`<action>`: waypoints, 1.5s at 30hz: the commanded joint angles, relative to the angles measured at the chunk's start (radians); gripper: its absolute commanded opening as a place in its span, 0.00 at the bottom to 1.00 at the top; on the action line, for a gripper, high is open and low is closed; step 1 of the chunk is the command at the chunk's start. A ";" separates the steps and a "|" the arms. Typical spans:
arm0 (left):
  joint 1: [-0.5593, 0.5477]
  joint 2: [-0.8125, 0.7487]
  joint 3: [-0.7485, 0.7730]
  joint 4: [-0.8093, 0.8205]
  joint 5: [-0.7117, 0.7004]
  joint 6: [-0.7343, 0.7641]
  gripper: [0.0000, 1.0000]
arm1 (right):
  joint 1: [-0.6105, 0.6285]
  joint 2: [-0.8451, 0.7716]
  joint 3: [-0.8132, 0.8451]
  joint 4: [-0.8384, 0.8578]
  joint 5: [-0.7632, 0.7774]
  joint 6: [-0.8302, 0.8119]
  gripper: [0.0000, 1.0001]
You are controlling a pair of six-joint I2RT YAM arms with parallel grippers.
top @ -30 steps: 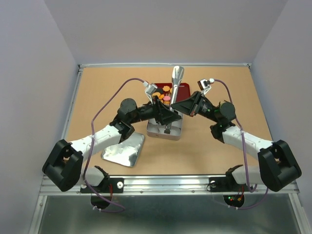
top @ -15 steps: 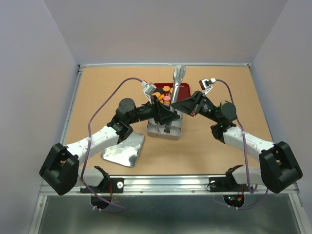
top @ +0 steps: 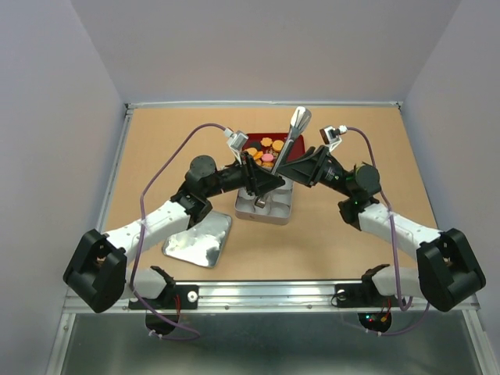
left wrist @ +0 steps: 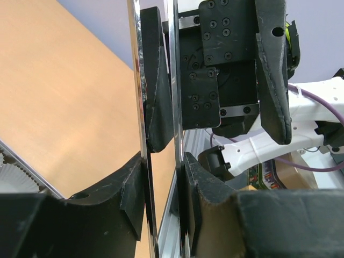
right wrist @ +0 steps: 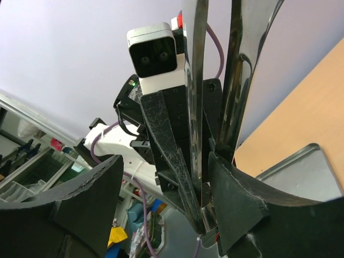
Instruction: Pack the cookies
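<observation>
1. A tan tabletop point(top: 156, 156) sits inside pale lavender walls, with both arms reaching in from the near edge toward its middle.
2. The cookies point(top: 268, 148), orange and pink ones among them, lie in a dark red tray point(top: 269, 134) at the far centre of the table.
3. Just nearer than the tray stands a silver tin point(top: 277, 212). Its compartments are partly hidden under the two grippers.
4. The tin's lid point(top: 199, 244) lies flat on the table to the near left, apart from the tin.
5. A pair of metal tongs point(top: 295, 125) stands nearly upright above the tin and tray, tilted slightly right, its joined end lowermost.
6. The left gripper point(left wrist: 161, 185) is clamped on the tongs: in the left wrist view a finger presses on the outside of each blade.
7. The right gripper point(right wrist: 164, 157) is spread wide and has let go. The tongs pass between its fingers, close to one finger and well apart from the other.
</observation>
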 commanded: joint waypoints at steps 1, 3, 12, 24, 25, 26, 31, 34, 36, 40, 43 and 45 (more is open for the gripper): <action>-0.015 -0.055 0.063 0.120 0.067 0.015 0.37 | -0.012 -0.020 -0.002 -0.048 0.019 -0.032 0.70; -0.007 -0.066 0.063 0.112 0.064 0.018 0.37 | -0.013 -0.028 0.001 -0.064 0.015 -0.045 0.71; 0.086 -0.099 0.100 0.020 0.081 0.040 0.37 | -0.031 -0.190 0.008 -0.464 0.090 -0.303 0.72; 0.169 -0.023 0.302 -0.467 -0.049 0.309 0.39 | -0.032 -0.247 0.084 -0.855 0.261 -0.528 0.73; 0.169 0.006 0.401 -0.565 -0.158 0.430 0.39 | -0.032 -0.256 0.091 -0.943 0.333 -0.544 0.73; 0.169 0.038 0.452 -0.735 -0.210 0.475 0.40 | -0.032 -0.274 0.103 -0.982 0.367 -0.559 0.73; 0.166 0.244 0.666 -1.057 -0.580 0.595 0.48 | -0.032 -0.302 0.107 -1.130 0.472 -0.602 0.73; 0.166 0.290 0.683 -1.121 -0.631 0.616 0.53 | -0.030 -0.302 0.091 -1.147 0.473 -0.604 0.73; 0.166 0.304 0.671 -1.138 -0.666 0.621 0.53 | -0.032 -0.298 0.079 -1.151 0.475 -0.601 0.73; 0.166 0.329 0.654 -1.158 -0.683 0.632 0.53 | -0.032 -0.276 0.064 -1.154 0.473 -0.601 0.73; 0.165 0.349 0.654 -1.180 -0.691 0.643 0.52 | -0.032 -0.262 0.064 -1.154 0.463 -0.610 0.73; 0.165 0.356 0.651 -1.183 -0.677 0.649 0.52 | -0.032 -0.250 0.064 -1.153 0.455 -0.616 0.73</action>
